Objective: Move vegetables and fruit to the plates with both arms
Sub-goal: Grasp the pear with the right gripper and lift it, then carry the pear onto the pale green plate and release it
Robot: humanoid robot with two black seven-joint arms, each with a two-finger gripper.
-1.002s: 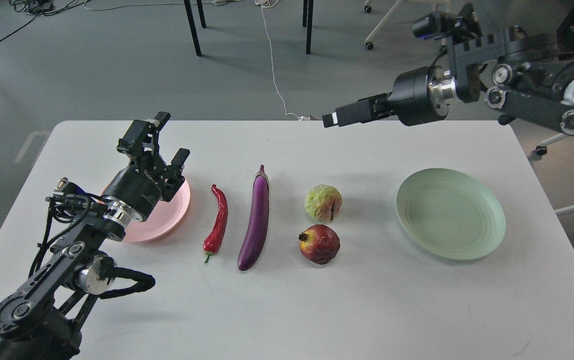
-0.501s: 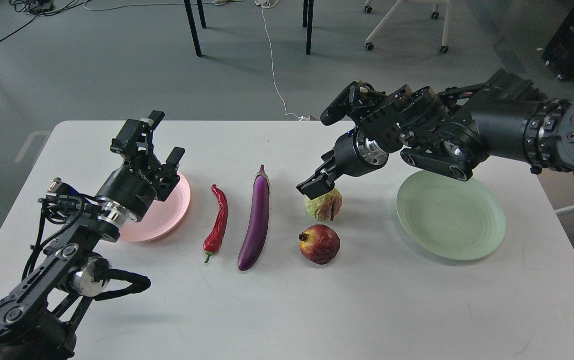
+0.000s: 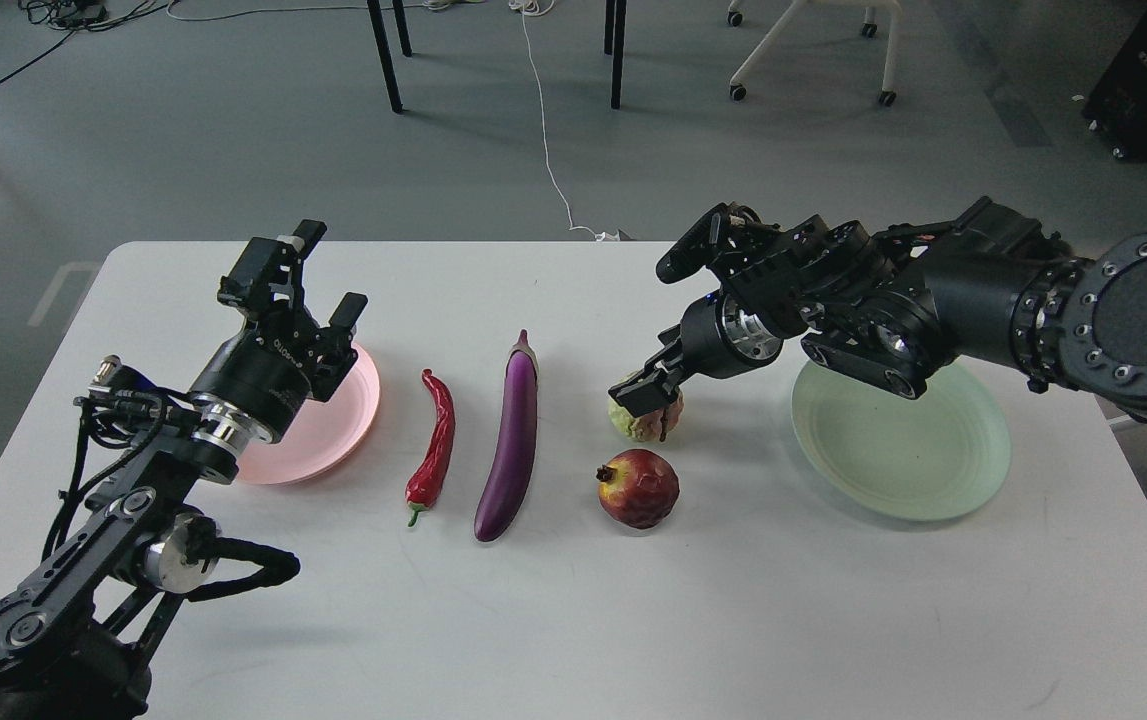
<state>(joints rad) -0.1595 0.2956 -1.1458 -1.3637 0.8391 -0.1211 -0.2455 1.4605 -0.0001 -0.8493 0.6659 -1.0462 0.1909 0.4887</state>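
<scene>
On the white table lie, from left to right, a red chili pepper (image 3: 436, 447), a long purple eggplant (image 3: 511, 440), a bumpy yellow-green fruit (image 3: 649, 426) and, nearer to me, a red pomegranate (image 3: 639, 488). A pale pink plate (image 3: 338, 425) lies at the left and a pale green plate (image 3: 908, 455) at the right; both are empty. My left gripper (image 3: 318, 275) is open and empty above the pink plate's far edge. My right gripper (image 3: 639, 392) sits right on top of the yellow-green fruit and hides its top; its fingers read as one dark block.
My right arm (image 3: 933, 300) stretches over the green plate's far rim. The table's far edge (image 3: 533, 243) lies just behind the arms. Chair and table legs (image 3: 385, 55) stand on the grey floor beyond, with a white cable (image 3: 545, 130).
My right arm has swung from high at the far right down and left, and its gripper has come onto the yellow-green fruit. My left gripper has shifted slightly left.
</scene>
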